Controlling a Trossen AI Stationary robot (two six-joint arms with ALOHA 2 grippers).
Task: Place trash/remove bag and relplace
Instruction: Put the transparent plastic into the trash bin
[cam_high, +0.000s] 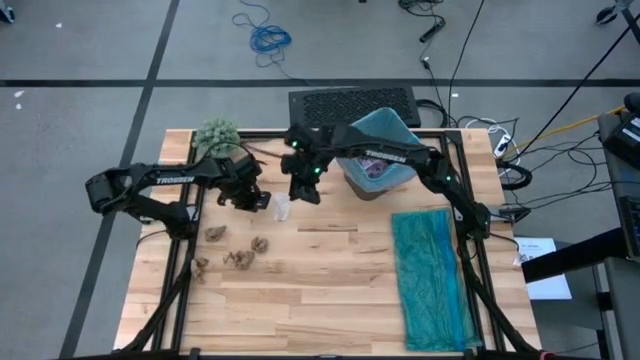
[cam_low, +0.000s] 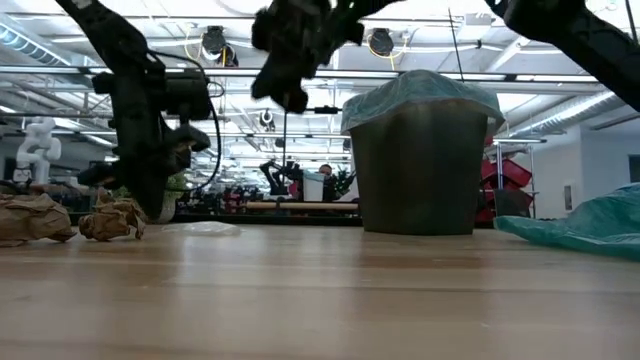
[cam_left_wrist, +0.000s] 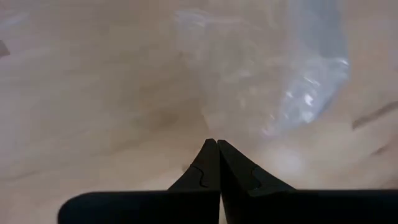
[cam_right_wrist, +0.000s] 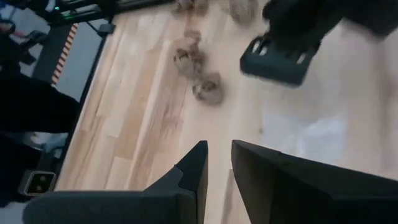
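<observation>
From above we see a wooden table (cam_high: 330, 270) of light planks on a grey floor, with cables lying on the floor beyond its far edge. The bin (cam_high: 378, 172) stands at the far right, lined with the light blue bag (cam_high: 385, 135); a darker teal bag (cam_high: 432, 275) lies flat to the right. Brown trash (cam_high: 238, 250) wads lie near the left side, and a green fuzzy plant (cam_high: 216, 135) stands at the far left corner. The left gripper (cam_high: 262, 200) and the right gripper (cam_high: 306, 190) both hang over the table's far middle. From table height, we see a large hall with ceiling lights behind the bin, and wads at the left. In the left wrist view the fingers (cam_left_wrist: 205, 168) are pressed together, empty, above a clear crinkled film (cam_left_wrist: 280, 81) on the wood. In the right wrist view the fingers (cam_right_wrist: 193, 171) stand narrowly apart, holding nothing.
</observation>
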